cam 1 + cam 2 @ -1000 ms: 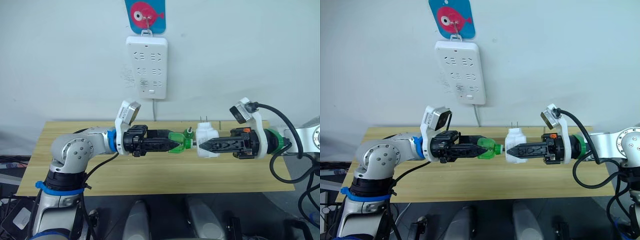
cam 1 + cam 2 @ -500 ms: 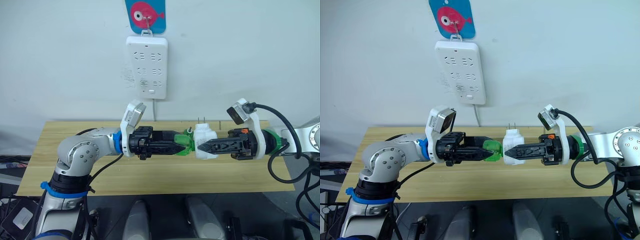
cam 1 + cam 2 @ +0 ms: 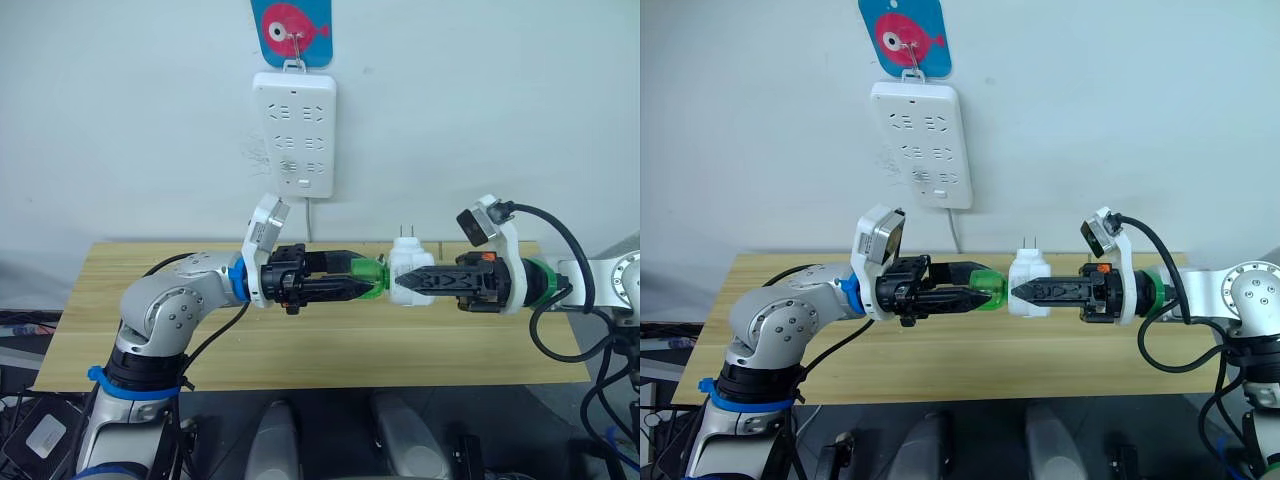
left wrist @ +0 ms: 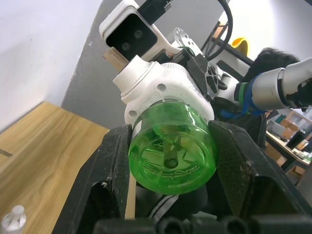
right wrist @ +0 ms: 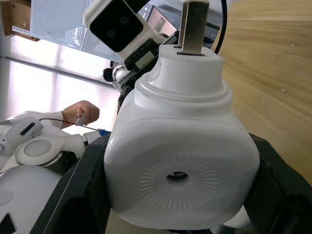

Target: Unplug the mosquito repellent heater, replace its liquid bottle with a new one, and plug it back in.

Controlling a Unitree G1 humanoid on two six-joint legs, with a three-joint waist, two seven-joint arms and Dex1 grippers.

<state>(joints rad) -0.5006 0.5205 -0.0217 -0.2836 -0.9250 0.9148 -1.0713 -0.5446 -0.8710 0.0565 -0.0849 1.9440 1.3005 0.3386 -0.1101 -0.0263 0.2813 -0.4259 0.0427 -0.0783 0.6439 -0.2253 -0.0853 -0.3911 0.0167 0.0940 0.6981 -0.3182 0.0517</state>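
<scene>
on my left the left gripper (image 3: 352,287) is clenched on the green liquid bottle (image 3: 368,280), and over the last second i have brought it in until its neck meets the mosquito repellent heater (image 3: 408,273); a gap stood between them a second ago. that heater sits mid-air over the bench (image 3: 300,350), prongs up, clamped in the right gripper (image 3: 405,282), well below the power strip (image 3: 293,133) on the wall. i judge the new bottle is seating now, with tightening and plugging back in still to come. the left wrist view shows me the bottle's base (image 4: 171,151) between both fingers with the heater behind; the right wrist view gives the heater's holed face (image 5: 178,176), plus a person's hand (image 5: 83,113) in the background.
</scene>
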